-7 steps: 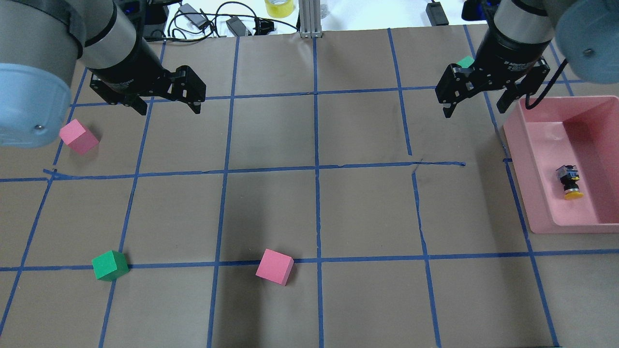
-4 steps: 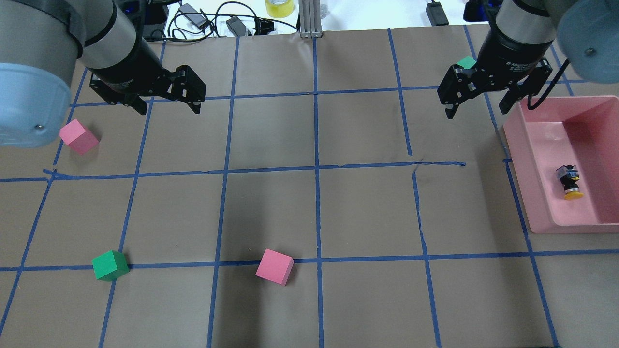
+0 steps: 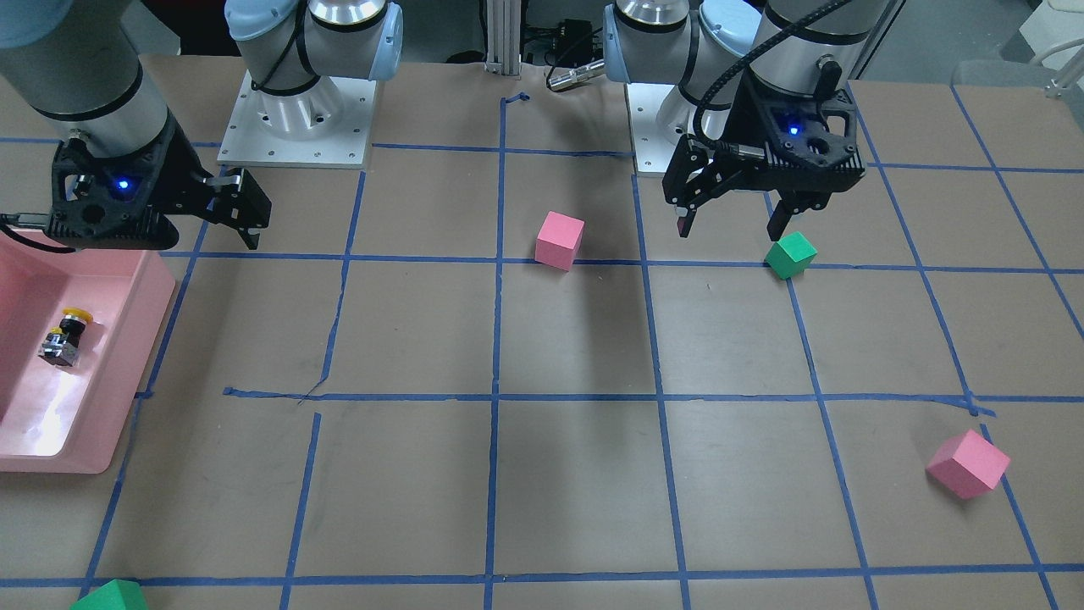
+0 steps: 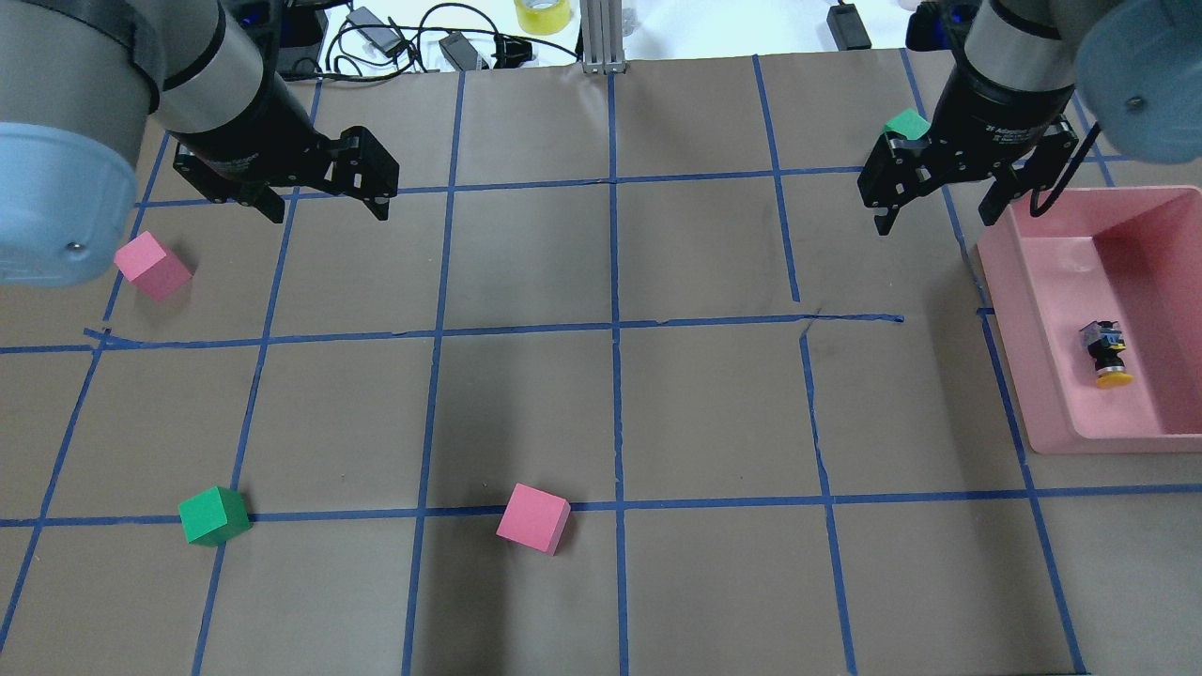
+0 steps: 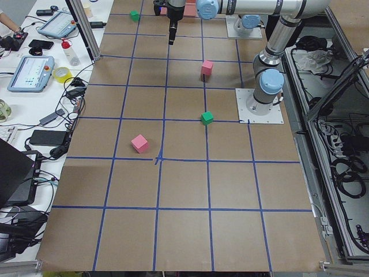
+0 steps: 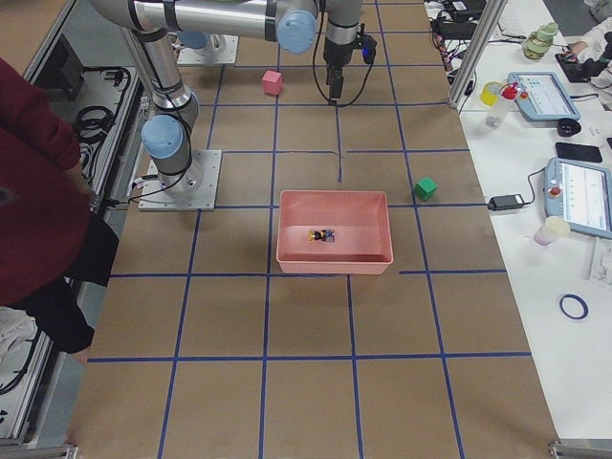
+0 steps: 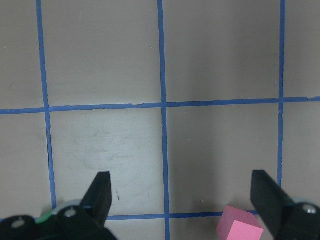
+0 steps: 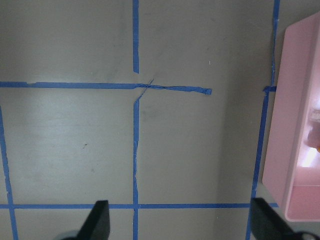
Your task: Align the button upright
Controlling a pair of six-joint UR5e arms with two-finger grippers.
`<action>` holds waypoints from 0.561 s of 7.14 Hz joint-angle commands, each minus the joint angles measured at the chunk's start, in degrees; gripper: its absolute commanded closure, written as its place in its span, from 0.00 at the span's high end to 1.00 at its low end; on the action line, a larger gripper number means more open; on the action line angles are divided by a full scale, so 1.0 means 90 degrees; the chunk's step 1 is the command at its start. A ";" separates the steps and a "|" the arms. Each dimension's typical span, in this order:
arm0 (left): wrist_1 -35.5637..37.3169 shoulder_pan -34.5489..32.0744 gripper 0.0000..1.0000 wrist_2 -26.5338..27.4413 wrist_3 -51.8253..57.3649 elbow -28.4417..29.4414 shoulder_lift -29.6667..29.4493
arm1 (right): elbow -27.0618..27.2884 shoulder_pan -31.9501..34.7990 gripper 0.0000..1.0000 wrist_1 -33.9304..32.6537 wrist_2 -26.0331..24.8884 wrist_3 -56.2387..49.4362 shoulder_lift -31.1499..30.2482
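My left claw (image 4: pixel 329 214) hangs released and empty over the left of the bench (image 4: pixel 704 404), nowhere near the job. My right claw (image 4: pixel 934 223) is spread wide too, nothing in it, just beside the pink tray (image 4: pixel 1009 310). The button (image 4: pixel 1106 354) lies on its side in that tray, untouched, so I judge everything is left: reach, grasp, stand it up.

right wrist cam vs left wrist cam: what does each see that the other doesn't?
Right wrist only: the bin along the view's right edge, and a torn tape line. Left wrist only: a pink cube at the bottom edge. Both: the table with its blue tape grid, and open, empty fingers of the right gripper and left gripper.
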 commanded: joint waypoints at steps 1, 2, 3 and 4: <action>0.0000 0.0000 1.00 0.0000 0.0000 0.0000 0.0000 | 0.0013 -0.0007 1.00 -0.0006 -0.0008 0.0000 0.0009; 0.0000 0.0000 1.00 0.0010 0.0000 0.0000 0.0000 | 0.0013 -0.0016 1.00 0.0013 -0.0018 0.0000 0.0009; 0.0000 0.0000 1.00 0.0010 0.0000 0.0000 0.0000 | 0.0033 -0.0075 1.00 0.0023 -0.0192 0.0000 0.0009; 0.0000 0.0000 1.00 0.0010 0.0000 0.0000 0.0000 | 0.0033 -0.0404 1.00 0.0043 -0.0377 -0.0125 0.0009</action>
